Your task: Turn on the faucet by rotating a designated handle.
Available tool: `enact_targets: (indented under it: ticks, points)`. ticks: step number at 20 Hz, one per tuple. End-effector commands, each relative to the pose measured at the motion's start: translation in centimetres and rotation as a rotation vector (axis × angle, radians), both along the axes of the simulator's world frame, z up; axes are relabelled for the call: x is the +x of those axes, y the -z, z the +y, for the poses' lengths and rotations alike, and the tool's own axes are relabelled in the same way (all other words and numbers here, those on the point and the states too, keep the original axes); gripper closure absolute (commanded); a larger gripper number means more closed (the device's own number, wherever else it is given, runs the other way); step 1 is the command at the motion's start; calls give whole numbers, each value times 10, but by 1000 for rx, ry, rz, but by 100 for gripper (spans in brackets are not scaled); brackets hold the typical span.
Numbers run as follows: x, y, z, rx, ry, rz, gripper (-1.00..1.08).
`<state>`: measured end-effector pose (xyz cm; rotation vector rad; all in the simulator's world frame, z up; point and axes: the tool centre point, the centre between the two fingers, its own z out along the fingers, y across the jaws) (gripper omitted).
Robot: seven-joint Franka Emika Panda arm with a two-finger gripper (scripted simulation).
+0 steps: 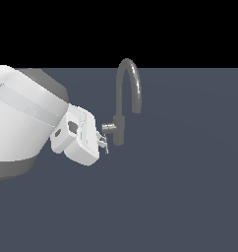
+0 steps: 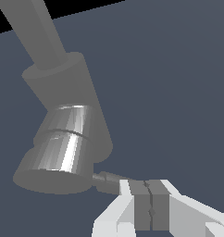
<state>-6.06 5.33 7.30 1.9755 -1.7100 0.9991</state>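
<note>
The grey faucet (image 1: 119, 125) stands on the dark floor with its arched spout (image 1: 128, 78) rising above the short body. The handle (image 1: 109, 128) sticks out of the body's side toward the exterior view's left. In the wrist view the faucet body (image 2: 67, 88) carries the shiny stub (image 2: 63, 146), and the thin flat lever (image 2: 106, 180) runs from the stub's end to my fingers. My gripper (image 1: 105, 144) is just below the stub. In the wrist view my gripper (image 2: 148, 186) has its pads pressed together, with the lever's tip against the side of one fingertip (image 2: 132, 187), not between them.
The arm's white wrist and links (image 1: 22, 118) fill the exterior view's left. The dark blue-grey floor (image 1: 190, 197) spreads around the faucet, with black background beyond its far edge.
</note>
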Motion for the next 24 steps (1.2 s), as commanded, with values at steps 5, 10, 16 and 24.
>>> enact_targets:
  ticks: [5,10,16,24]
  points:
    - [5,8,1,-12,-33,30,108]
    - [11,20,0,-13,-12,25,108]
    - [20,34,-2,-14,13,18,108]
    - [30,50,-4,-16,44,9,108]
